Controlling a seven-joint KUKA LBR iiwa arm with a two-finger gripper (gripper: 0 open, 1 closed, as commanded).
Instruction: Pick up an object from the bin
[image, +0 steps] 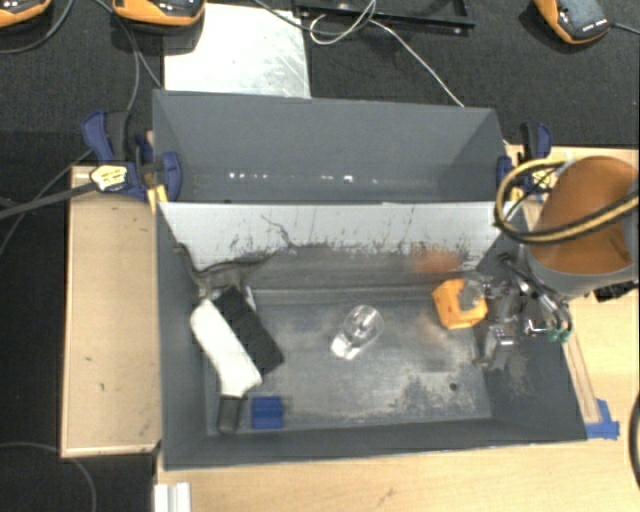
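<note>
My gripper (494, 346) hangs low at the bin's right side, close to the right wall. Just left of it and a little farther back lies an orange and yellow chunky thing (456, 305), touching or nearly touching the gripper's body. A small clear plastic cup-like thing (355, 332) lies on its side in the middle of the bin floor, well left of the gripper.
At the left lie a white oblong block (224, 350) and a black flat bar (252, 331) side by side, with a small blue block (266, 411) and a dark piece (230, 413) in the front left corner. The arm's orange cover and cables overhang the right rim.
</note>
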